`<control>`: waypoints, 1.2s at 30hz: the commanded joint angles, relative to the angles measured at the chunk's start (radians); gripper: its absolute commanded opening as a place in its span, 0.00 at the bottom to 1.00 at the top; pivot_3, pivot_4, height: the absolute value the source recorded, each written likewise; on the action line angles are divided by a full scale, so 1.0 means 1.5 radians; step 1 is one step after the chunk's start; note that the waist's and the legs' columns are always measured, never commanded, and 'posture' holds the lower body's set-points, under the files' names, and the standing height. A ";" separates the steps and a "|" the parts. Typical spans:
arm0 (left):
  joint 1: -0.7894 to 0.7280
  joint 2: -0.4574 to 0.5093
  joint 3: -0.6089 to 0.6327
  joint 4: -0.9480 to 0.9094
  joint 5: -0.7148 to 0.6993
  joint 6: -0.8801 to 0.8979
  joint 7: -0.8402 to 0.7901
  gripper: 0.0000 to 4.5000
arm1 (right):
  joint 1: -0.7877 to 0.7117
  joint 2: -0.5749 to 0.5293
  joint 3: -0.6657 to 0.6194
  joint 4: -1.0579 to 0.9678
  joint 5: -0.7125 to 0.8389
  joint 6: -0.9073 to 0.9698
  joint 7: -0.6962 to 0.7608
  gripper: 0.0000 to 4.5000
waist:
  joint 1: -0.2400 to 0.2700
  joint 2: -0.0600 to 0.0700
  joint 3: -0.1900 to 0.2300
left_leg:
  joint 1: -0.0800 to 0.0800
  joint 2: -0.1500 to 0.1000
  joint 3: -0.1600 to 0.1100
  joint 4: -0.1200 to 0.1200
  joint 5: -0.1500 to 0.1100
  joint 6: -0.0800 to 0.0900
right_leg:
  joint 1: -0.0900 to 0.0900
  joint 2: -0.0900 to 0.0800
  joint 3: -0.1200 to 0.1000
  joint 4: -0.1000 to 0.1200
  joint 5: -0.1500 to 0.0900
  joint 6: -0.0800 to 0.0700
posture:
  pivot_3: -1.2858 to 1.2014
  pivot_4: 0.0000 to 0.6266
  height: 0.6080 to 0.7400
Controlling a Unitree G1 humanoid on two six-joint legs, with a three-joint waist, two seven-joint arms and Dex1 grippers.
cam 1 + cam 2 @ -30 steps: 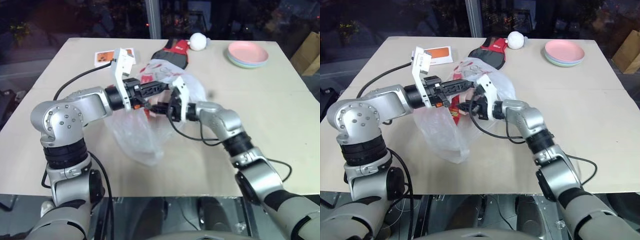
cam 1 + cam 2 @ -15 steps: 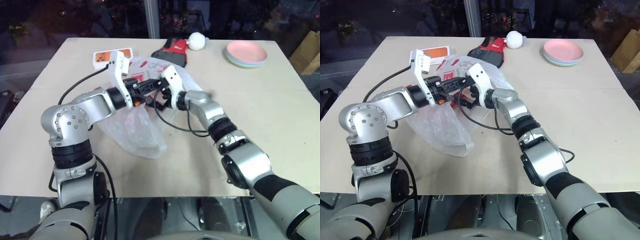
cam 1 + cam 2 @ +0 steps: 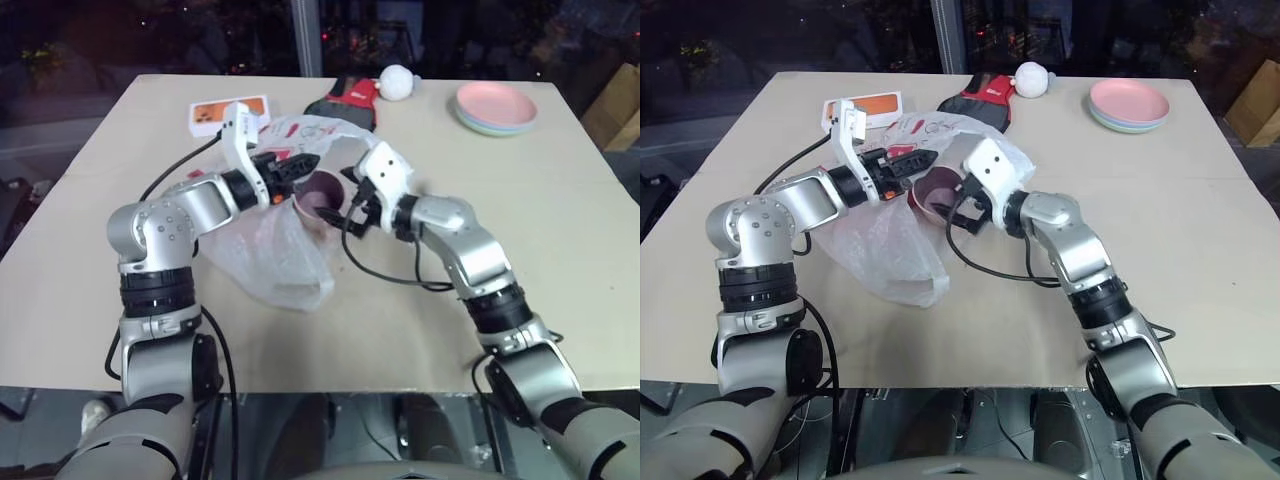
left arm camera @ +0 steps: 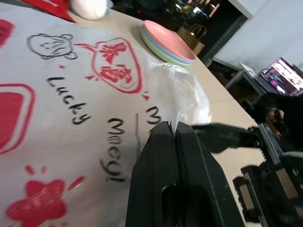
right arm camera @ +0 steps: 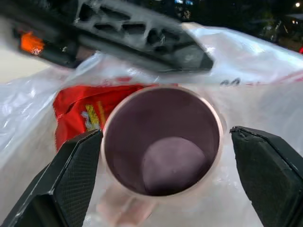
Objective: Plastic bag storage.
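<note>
Loading step in hand: left claw (image 3: 300,166) pinched shut on the plastic bag (image 3: 270,255) at worktop (image 3: 560,260) centre, right claw (image 5: 163,177) at its three o'clock, spread wide around — not gripping — a purple cup (image 5: 162,139) at the mouth; next, I judge, withdraw clear.

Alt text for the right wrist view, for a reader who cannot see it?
A dark pink cup lies mouth-on between the open right gripper fingers, inside the plastic bag. A red snack packet sits beside it; the shut left gripper pinches the bag above.
</note>
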State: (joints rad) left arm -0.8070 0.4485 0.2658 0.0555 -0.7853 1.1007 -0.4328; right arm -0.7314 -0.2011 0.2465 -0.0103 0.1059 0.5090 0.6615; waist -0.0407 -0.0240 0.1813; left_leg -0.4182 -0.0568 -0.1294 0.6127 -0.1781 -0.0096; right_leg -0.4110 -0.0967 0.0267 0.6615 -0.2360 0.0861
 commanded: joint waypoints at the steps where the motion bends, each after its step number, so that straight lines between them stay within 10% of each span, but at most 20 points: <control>1: -0.009 0.010 0.009 -0.017 -0.003 -0.008 -0.006 0.00 | 0.024 -0.042 -0.036 -0.148 -0.001 0.066 -0.028 0.99 | 0.000 0.000 0.000 | 0.000 0.000 0.000 0.000 0.000 0.000 | 0.000 0.000 0.000 0.000 0.000 0.000 | 0.52 0.24 1.00; 8: 0.003 0.012 0.010 -0.043 -0.007 0.001 0.001 0.00 | 0.071 -0.031 -0.141 -0.237 0.052 0.252 -0.118 0.99 | -0.001 0.000 0.000 | 0.000 0.001 0.000 0.000 0.000 0.000 | 0.000 0.000 0.000 0.000 0.000 0.000 | 0.52 0.24 1.00; 18: 0.032 0.044 -0.007 -0.100 -0.002 -0.001 -0.020 0.00 | -0.073 0.041 -0.180 0.151 0.052 0.104 -0.166 0.99 | -0.002 0.000 0.000 | 0.001 0.001 0.002 0.000 0.000 0.000 | 0.000 0.001 0.001 0.000 0.001 -0.001 | 0.52 0.24 1.00; 28: 0.053 0.061 -0.007 -0.132 -0.003 -0.004 -0.021 0.00 | -0.119 0.024 -0.162 0.287 0.015 -0.009 -0.162 0.03 | -0.002 0.000 0.000 | 0.000 0.001 0.002 0.000 0.000 0.000 | 0.000 0.001 0.001 -0.001 0.001 -0.001 | 0.52 0.24 1.00; 31: 0.056 0.073 0.006 -0.139 -0.035 0.008 -0.055 0.00 | -0.119 0.022 -0.164 0.271 0.020 -0.003 -0.158 0.02 | -0.004 0.000 0.000 | 0.000 0.002 0.002 0.000 0.000 0.000 | 0.000 0.001 0.001 0.000 0.001 -0.001 | 0.52 0.24 1.00; 36: 0.093 0.150 0.059 -0.188 -0.170 0.075 -0.166 0.48 | -0.123 0.018 -0.165 0.244 0.030 0.019 -0.144 0.00 | -0.009 0.001 0.000 | 0.000 0.002 0.002 0.000 0.000 0.000 | 0.000 0.002 0.001 -0.001 0.001 -0.001 | 0.52 0.24 1.00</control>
State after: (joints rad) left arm -0.6785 0.6449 0.3118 -0.1715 -0.9702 1.1854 -0.6342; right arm -0.8837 -0.1644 0.0052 0.4021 0.1360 0.5382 0.4356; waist -0.0542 -0.0230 0.1820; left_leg -0.4178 -0.0529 -0.1258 0.6120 -0.1781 -0.0096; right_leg -0.4114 -0.0940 0.0285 0.6605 -0.2352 0.0844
